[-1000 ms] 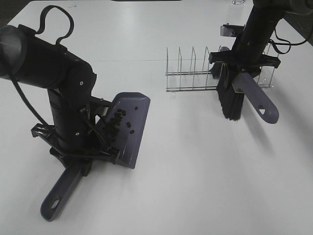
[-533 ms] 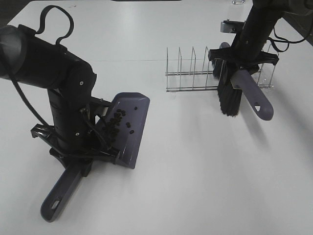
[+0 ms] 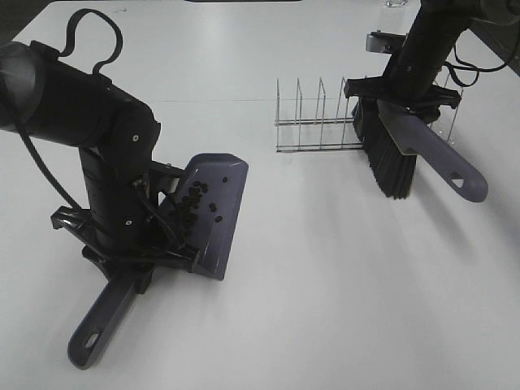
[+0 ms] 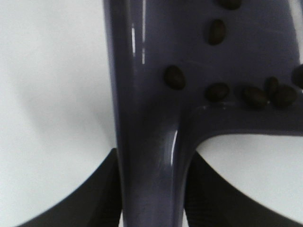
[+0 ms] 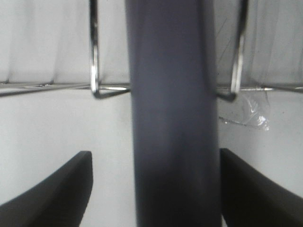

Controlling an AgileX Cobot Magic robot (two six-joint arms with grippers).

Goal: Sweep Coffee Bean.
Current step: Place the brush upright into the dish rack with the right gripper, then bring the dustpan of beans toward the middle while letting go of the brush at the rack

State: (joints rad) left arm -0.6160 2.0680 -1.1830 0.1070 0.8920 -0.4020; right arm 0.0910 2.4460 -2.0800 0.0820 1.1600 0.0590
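Dustpan point(image 3: 232, 174) holds coffee beans point(image 3: 193, 198) (clustered); brush point(image 3: 392, 166) well apart.

On desk point(image 3: 325, 284), left side: dustpan point(image 3: 229, 185) w/ coffee beans point(image 3: 193, 203) in its tray. Right & further back: wire rack point(image 3: 313, 122); brush point(image 3: 392, 158) in rack's right end.

We see two matte black arms: the left arm point(image 3: 101, 154), bulky with rounded housings and small pale screw heads point(image 3: 130, 140), carries a black cable point(image 3: 91, 13) looping at its twelve o'clock (the right arm point(image 3: 429, 45) looks slimmer), fingers point(image 4: 94, 203) dark, wedge-shaped.
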